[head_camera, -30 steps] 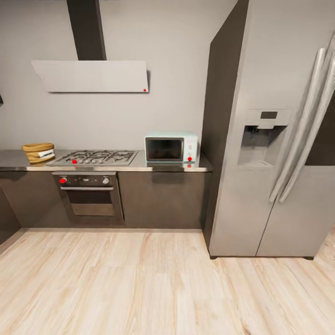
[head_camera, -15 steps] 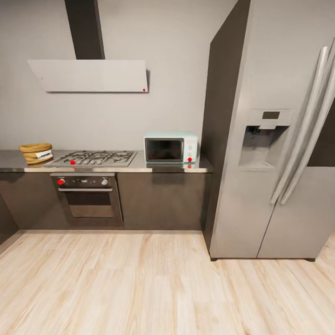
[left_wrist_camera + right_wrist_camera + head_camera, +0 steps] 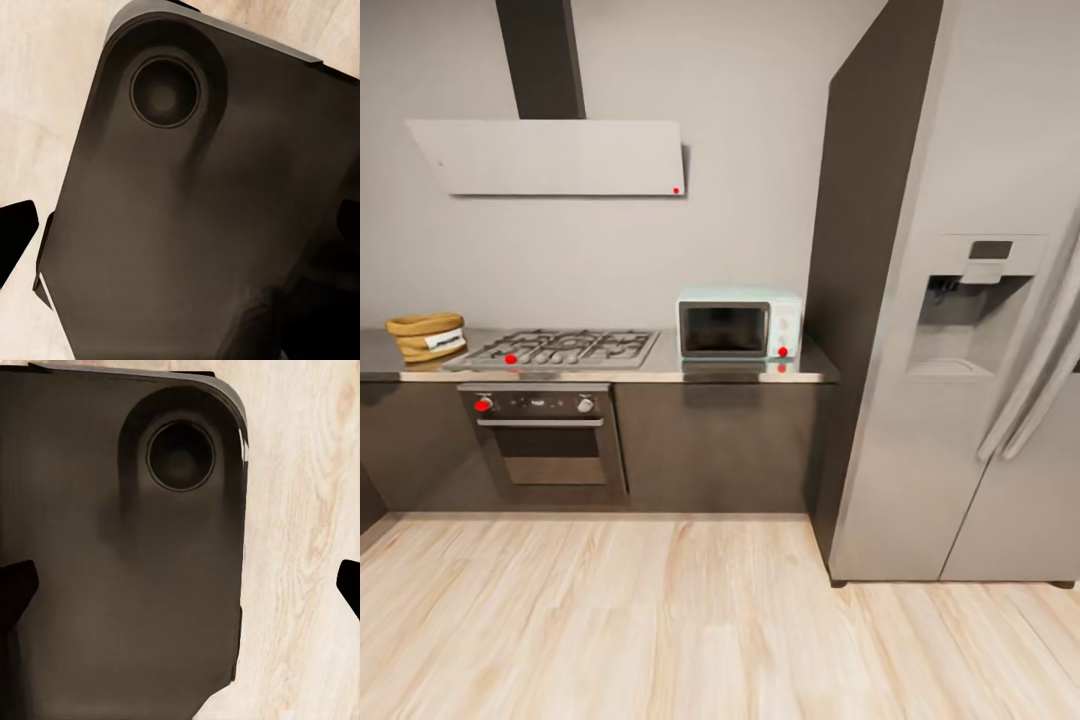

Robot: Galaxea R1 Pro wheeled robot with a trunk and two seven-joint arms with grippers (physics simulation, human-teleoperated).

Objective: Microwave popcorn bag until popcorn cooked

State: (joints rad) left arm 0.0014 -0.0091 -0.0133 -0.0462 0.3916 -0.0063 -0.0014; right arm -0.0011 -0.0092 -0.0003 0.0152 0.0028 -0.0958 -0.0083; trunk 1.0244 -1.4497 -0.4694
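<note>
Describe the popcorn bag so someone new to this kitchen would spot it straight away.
Follow the long grey countertop leftward from the tall steel fridge, past the mint-blue microwave and the gas hob. At the far left end stands the popcorn bag: a small tan sack with a rolled rim and white label, the only soft thing there.

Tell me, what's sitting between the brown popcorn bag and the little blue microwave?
In the head view, the gas hob sits on the countertop between the popcorn bag and the microwave.
</note>
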